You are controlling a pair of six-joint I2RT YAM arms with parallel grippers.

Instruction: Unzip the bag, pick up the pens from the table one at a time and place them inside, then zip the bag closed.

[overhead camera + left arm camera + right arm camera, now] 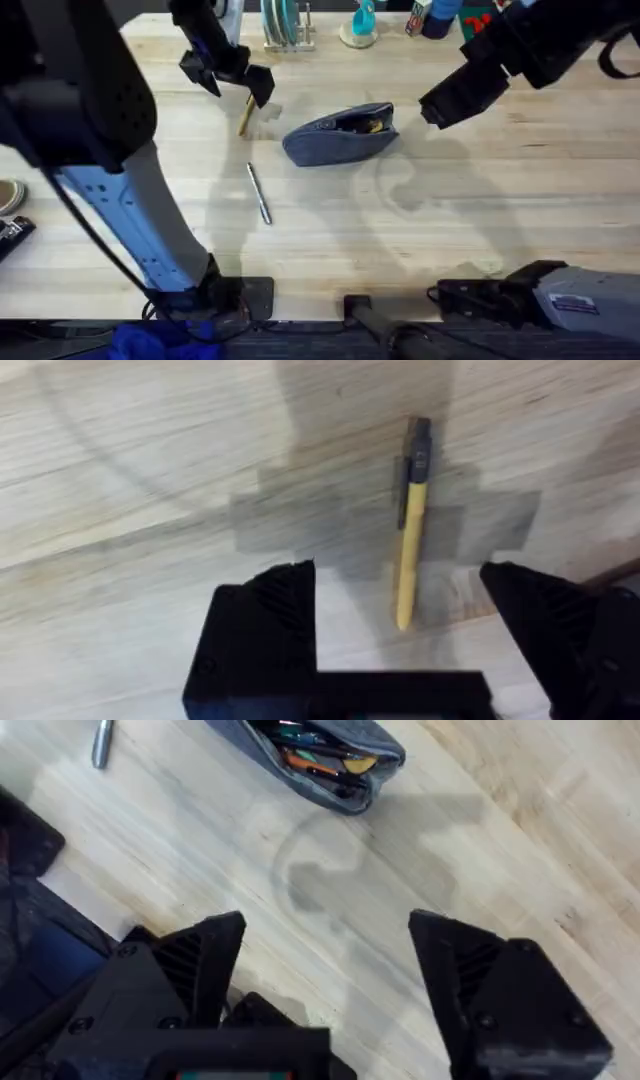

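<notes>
The blue-grey bag (340,138) lies unzipped mid-table, and several coloured pens show inside its mouth (330,755). A yellow pen (245,116) with one black end lies left of the bag on the table (520,210). My left gripper (230,75) hovers open directly over it; in the left wrist view the yellow pen (410,545) lies between the black fingers (285,595), with the gripper (398,575) above the wood. A silver-grey pen (259,192) lies nearer the front, and its tip (102,742) shows in the right wrist view. My right gripper (432,110) hangs open right of the bag, holding nothing (325,930).
Along the table's back edge stand a rack with plates (285,25), a teal object (362,22) and some containers (432,18). Bare wood stretches in front of and to the right of the bag.
</notes>
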